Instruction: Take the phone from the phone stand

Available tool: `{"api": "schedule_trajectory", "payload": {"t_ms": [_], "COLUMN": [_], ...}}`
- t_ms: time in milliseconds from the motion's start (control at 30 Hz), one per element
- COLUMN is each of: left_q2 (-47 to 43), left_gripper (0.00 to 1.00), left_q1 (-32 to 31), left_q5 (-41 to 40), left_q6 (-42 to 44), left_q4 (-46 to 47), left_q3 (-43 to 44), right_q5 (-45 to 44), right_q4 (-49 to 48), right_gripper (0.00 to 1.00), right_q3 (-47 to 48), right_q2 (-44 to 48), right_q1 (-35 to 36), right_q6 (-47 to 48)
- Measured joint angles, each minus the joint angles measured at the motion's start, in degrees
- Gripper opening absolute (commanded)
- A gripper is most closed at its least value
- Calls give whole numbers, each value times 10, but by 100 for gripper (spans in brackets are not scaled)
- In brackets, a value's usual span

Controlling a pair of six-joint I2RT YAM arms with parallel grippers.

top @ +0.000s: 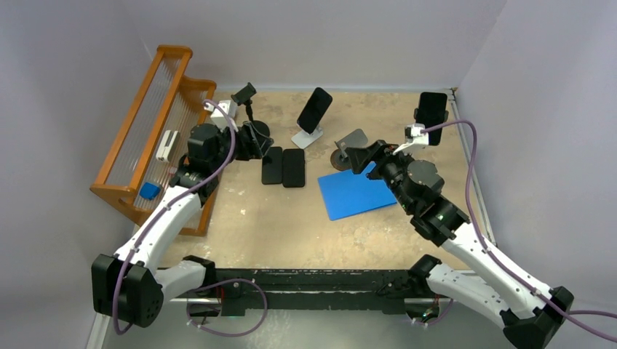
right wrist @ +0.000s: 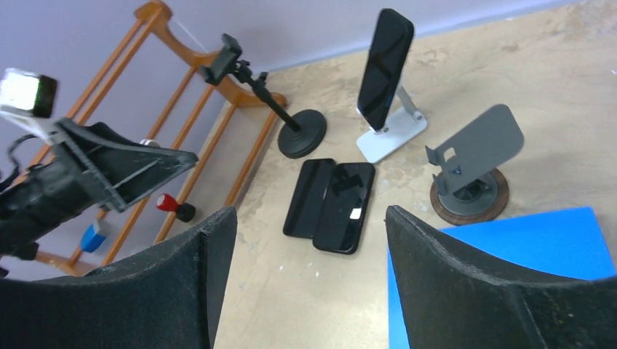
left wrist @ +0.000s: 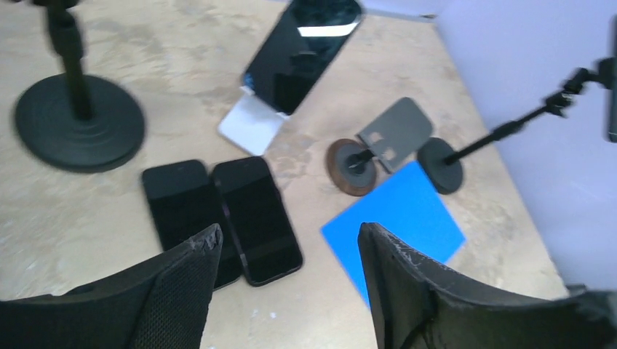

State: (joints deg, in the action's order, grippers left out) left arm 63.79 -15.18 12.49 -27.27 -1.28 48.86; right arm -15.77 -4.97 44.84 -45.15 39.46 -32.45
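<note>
A black phone (top: pixel 314 109) leans upright on a white phone stand (top: pixel 306 138) at the back middle; it also shows as the phone (left wrist: pixel 302 51) on the white stand (left wrist: pixel 249 125), and as the phone (right wrist: pixel 384 65) on the stand (right wrist: pixel 390 139). A second phone (top: pixel 431 109) sits clamped high on a black pole stand at the back right. My left gripper (top: pixel 256 142) (left wrist: pixel 289 243) is open and empty above two flat phones (left wrist: pixel 218 218). My right gripper (top: pixel 354 156) (right wrist: pixel 309 225) is open and empty, near the blue mat (right wrist: pixel 509 247).
Two phones (top: pixel 283 166) lie side by side on the table. An empty grey stand on a wooden base (top: pixel 349 147) stands by the blue mat (top: pixel 355 192). An empty black clamp stand (top: pixel 249 109) and an orange wooden rack (top: pixel 156 123) are at the left.
</note>
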Motion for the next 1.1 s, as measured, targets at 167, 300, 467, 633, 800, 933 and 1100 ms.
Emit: {"api": "schedule_trajectory", "payload": {"t_ms": [167, 300, 467, 633, 800, 933, 1100], "left_q2": [-22, -89, -161, -198, -209, -235, -253], "left_gripper": [83, 84, 84, 81, 78, 76, 75], "left_q1": [0, -2, -38, -87, -102, -116, -135], "left_q5": [102, 153, 167, 161, 122, 95, 62], "left_q6": [0, -12, 0, 39, 74, 99, 120], "left_q4": [78, 127, 141, 123, 81, 59, 46], "left_q3": [-33, -103, -120, -112, -96, -96, -94], "right_q5": [-28, -21, -12, -13, -49, -93, -104], "right_q4": [-22, -74, -146, -167, -205, -243, -200], "right_gripper": [75, 75, 75, 74, 75, 74, 74], "right_q3": [-15, -28, -10, 73, 154, 183, 343], "right_q2": [-9, -21, -96, -221, -335, -410, -554], "right_q1": [0, 0, 0, 0, 3, 3, 2], "right_q6": [-21, -23, -21, -21, 11, 51, 68]}}
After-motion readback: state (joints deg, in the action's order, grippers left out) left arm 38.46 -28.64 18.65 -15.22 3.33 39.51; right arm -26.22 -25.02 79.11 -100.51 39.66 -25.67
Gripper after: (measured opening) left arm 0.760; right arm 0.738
